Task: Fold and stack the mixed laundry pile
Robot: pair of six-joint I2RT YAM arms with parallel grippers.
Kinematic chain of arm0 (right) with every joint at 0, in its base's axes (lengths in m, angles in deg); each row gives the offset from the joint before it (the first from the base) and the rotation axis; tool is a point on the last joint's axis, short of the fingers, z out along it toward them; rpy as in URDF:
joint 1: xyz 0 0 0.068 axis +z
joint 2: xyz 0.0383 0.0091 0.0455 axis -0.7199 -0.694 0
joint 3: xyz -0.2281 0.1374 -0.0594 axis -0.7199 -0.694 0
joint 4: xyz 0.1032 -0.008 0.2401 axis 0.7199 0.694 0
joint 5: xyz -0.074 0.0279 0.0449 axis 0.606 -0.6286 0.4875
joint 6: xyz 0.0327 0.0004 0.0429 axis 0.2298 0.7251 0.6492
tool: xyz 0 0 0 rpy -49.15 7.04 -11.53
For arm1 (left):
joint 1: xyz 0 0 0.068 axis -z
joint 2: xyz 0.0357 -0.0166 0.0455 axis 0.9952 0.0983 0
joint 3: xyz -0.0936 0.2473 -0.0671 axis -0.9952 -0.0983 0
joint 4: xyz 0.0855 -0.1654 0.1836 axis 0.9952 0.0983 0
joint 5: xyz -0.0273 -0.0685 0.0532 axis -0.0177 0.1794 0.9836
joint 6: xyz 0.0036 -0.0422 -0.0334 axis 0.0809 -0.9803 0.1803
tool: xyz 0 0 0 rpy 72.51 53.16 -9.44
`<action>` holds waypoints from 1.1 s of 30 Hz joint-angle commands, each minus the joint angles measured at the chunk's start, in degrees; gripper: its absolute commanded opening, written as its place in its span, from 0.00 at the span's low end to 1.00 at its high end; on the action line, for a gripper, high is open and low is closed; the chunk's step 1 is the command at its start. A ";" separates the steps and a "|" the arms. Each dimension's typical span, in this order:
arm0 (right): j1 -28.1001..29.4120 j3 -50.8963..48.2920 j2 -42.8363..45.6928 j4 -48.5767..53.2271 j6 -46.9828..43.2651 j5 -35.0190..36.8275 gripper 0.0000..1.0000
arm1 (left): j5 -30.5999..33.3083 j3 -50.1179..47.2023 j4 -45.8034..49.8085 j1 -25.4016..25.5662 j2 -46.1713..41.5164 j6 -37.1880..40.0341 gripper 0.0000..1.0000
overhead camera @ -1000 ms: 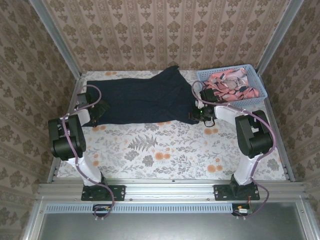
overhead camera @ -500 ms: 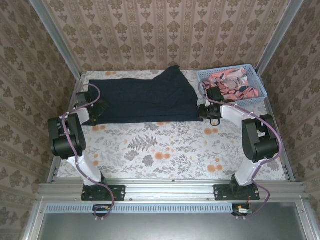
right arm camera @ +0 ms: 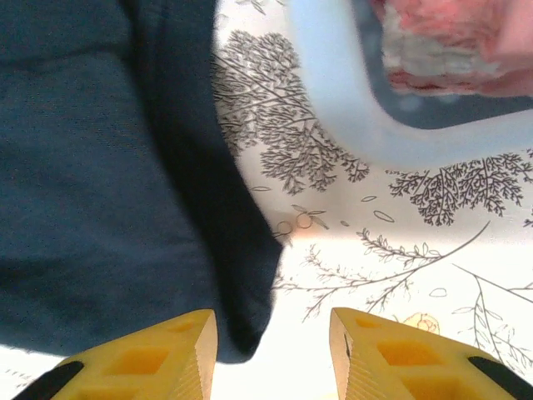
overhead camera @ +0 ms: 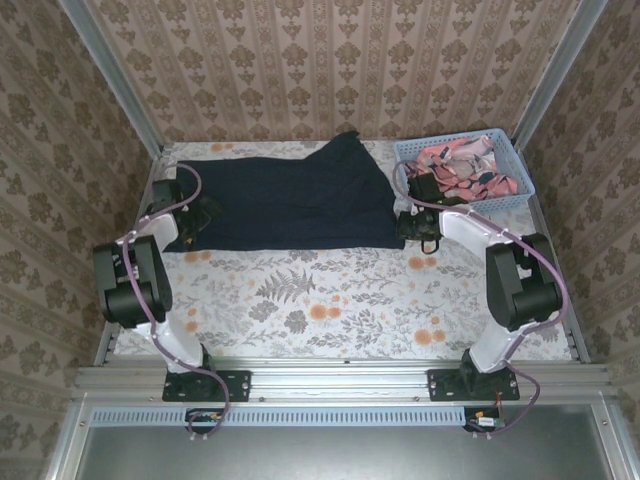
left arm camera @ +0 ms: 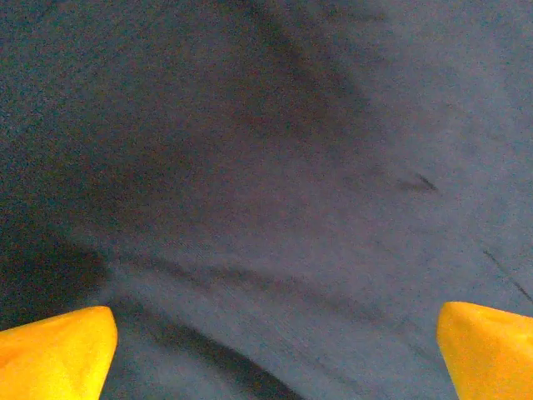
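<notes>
The T-shirt (overhead camera: 290, 205) is matt dark cloth with a fine grain. At two o'clock the basket (overhead camera: 505, 198) is smooth light-blue plastic, holding a soft pink garment (overhead camera: 455, 162). The tabletop (overhead camera: 330, 290) wears matt printed cloth. The right hand (right arm camera: 273, 354) has ribbed yellow plastic fingers (right arm camera: 141, 362).

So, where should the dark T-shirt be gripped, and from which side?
Probably its near right corner, from above: the dark T-shirt lies flat on the table, and that edge lies free below the partly open right hand.
</notes>
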 commanded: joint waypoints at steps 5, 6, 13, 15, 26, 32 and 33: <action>7.87 7.12 -3.18 -0.88 4.16 0.86 0.33 | 7.60 3.67 4.99 10.33 -5.68 5.90 0.93; 8.52 8.63 -4.91 -0.72 4.63 0.92 0.31 | 6.99 3.16 3.09 11.81 -4.98 5.59 0.89; 9.45 14.14 -15.16 -3.40 8.91 4.35 0.22 | 0.65 4.63 -5.46 17.67 5.76 1.96 0.20; 9.38 15.78 -17.54 -2.30 9.02 4.77 0.19 | -0.32 6.63 -5.02 19.08 9.27 1.79 0.00; 9.28 7.60 -15.08 4.80 10.59 3.80 0.18 | 0.73 -6.32 -3.09 23.62 5.74 -0.86 0.00; 9.25 -4.33 -6.24 8.29 12.84 2.92 0.19 | 0.95 -18.74 0.69 27.72 -3.47 -3.70 0.00; 9.22 -6.23 -4.45 8.59 13.81 2.25 0.19 | 1.13 -20.19 1.64 28.51 -5.21 -4.27 0.00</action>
